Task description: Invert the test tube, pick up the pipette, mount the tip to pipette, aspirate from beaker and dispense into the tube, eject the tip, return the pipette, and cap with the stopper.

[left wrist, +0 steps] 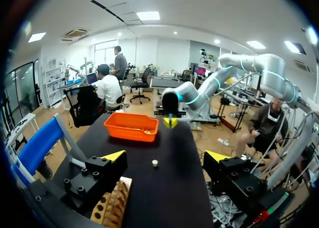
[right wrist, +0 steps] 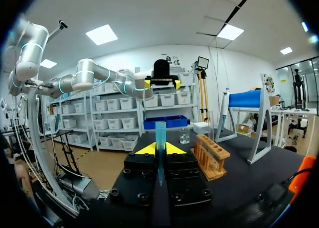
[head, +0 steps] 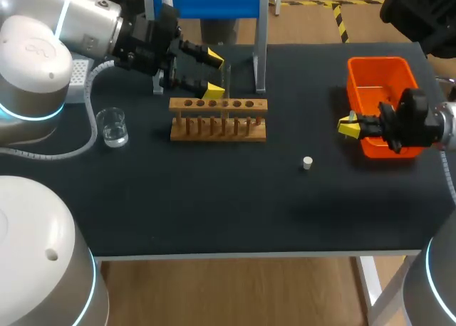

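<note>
1. Left arm [head: 78, 20] enters from the left rear corner, wrist level, pointing across the table toward the right side.
2. Left gripper [head: 211, 73] hangs above the table's rear; yellow fingertips [left wrist: 115, 156] spread wide, one above the other in the head view, nothing between them.
3. Right arm [head: 445, 127] enters at the right edge, wrist roughly horizontal, pointing left.
4. Right gripper [head: 348, 125] has its yellow fingertips [right wrist: 147, 149] close together, clamped from both sides on an upright blue pipette tip [right wrist: 160, 133].

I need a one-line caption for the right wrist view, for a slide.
Right gripper shut on a blue pipette tip; ahead stand the wooden rack, the beaker and the open left gripper.
</note>
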### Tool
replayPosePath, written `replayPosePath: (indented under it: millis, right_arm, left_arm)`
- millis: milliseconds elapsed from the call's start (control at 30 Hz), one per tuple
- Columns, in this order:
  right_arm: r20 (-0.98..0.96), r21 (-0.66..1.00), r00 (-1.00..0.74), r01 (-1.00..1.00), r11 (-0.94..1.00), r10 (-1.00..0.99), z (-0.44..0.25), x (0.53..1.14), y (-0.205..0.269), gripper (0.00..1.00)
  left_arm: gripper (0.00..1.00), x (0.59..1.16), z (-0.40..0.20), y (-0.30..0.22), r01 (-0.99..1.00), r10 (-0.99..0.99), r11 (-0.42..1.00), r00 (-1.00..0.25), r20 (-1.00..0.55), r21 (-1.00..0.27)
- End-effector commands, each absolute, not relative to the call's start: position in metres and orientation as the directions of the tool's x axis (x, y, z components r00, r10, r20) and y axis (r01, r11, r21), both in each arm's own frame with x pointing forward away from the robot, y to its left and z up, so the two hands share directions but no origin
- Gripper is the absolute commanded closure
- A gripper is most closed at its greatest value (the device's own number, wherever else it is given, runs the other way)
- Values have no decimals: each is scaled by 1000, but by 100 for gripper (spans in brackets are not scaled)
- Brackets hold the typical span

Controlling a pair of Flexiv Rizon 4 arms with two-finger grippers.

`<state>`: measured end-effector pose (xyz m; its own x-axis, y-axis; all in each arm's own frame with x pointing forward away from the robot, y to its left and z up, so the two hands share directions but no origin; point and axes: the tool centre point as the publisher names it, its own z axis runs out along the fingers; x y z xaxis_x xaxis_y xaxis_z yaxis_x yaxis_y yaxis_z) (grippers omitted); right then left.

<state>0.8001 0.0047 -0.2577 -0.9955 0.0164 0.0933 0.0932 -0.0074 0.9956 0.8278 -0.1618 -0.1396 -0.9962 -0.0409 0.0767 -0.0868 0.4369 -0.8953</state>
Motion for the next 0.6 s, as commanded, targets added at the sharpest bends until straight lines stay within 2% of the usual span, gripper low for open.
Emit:
replayPosePath:
  millis: [33, 333, 600]
  right_arm:
    - [92, 996, -996, 92, -7, 17, -258, 799, 4, 100]
    - [92, 996, -996, 92, -7, 17, -258, 799, 4, 100]
    - [92, 996, -996, 92, -7, 17, -258, 799, 4, 100]
  left_arm:
    - [0, 836, -141, -133, -94, -105, 406, -993, 55, -909]
    - [0, 869, -139, -81, -93, -276, 362, -961, -11, -928]
    - [0, 902, -140, -73, -104, -462, 313, -885, -56, -944]
